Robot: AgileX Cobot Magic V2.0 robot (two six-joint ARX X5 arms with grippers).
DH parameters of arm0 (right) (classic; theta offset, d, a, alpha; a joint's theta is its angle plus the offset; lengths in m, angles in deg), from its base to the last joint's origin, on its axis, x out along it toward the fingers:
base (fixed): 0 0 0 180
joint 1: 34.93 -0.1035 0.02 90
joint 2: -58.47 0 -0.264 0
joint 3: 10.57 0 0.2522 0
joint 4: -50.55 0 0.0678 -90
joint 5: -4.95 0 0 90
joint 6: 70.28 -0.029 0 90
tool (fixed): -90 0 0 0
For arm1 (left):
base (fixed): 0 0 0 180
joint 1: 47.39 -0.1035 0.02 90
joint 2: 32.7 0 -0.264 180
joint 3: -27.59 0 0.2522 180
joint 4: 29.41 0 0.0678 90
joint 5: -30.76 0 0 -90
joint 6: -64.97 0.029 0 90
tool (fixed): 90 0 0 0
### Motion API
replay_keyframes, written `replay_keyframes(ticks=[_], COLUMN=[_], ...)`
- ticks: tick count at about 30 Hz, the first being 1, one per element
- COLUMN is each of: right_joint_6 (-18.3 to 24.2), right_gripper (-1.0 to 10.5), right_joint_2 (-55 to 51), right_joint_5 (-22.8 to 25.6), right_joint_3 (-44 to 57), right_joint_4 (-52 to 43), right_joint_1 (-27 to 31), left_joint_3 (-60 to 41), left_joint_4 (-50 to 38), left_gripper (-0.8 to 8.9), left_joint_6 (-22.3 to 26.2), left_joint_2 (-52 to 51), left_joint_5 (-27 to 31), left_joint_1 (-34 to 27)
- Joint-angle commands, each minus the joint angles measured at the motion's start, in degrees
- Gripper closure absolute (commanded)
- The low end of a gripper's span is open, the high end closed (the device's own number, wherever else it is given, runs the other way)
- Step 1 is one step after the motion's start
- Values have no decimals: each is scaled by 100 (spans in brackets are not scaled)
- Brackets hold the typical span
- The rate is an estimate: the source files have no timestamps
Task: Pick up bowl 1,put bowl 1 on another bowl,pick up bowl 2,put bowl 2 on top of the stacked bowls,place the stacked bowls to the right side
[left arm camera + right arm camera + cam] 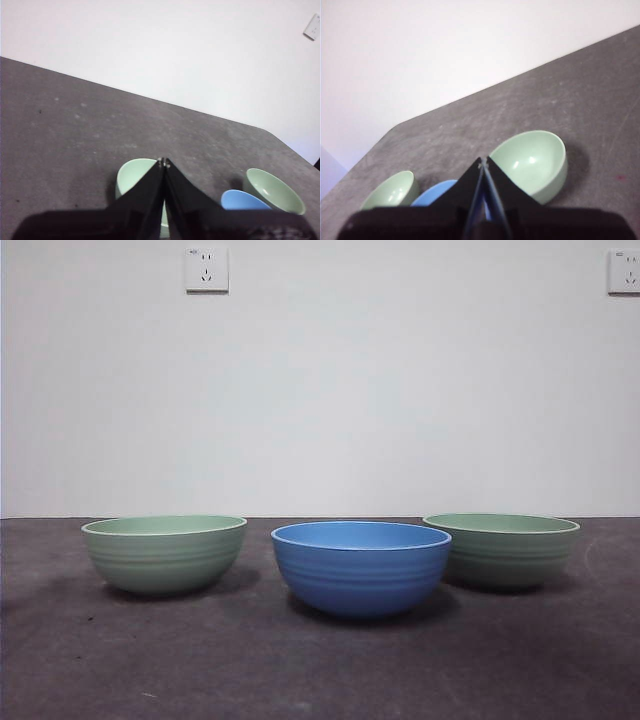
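Three bowls stand in a row, apart, on a dark, rough-grained table [320, 670]. Blue bowl [361, 566] at frame centre, nearest the camera; left green bowl [164, 552] at centre-left; right green bowl [505, 548] at centre-right, just behind the blue one's rim. All round, faintly ribbed, pale-rimmed, upright. Bare tabletop lies ahead of them and at both frame edges. White wall [320, 390] behind, sockets in the upper corners. Left gripper [164, 161] and right gripper [483, 160] hover above, jaws clenched, holding nothing.
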Motion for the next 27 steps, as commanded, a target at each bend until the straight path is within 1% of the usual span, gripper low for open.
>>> replay_keyframes(ticks=[1,4,7,11,15,18,22,24,27], right_joint_6=[15,485,1174,2061,2763,2959,3154,3279,3316], right_gripper=[959,958,958,958,958,958,958,958,958], right_joint_2=[378,916,1523,2367,3134,3582,4004,4153,4249], right_joint_5=[-15,-212,-466,-466,-461,-459,-457,-455,-422], right_joint_3=[-409,-1016,-1696,-2691,-3633,-4205,-4754,-4922,-4966], right_joint_4=[214,686,1366,2524,3657,4312,5062,5379,5508], right_joint_1=[-13,-13,-13,-13,-13,-77,-229,-313,-396], left_joint_3=[289,667,1108,1770,2435,2894,3407,3602,3740], left_joint_4=[275,522,898,1602,2437,3075,3849,4118,4227], left_gripper=[820,820,820,820,820,820,820,820,821], left_joint_6=[13,229,555,1239,2031,2601,3130,3298,3338], left_joint_2=[203,531,929,1556,2203,2658,3180,3381,3543], left_joint_5=[-127,-389,-671,-1036,-1335,-1471,-1480,-1475,-1462], left_joint_1=[-15,-13,-13,-13,-11,0,48,138,289])
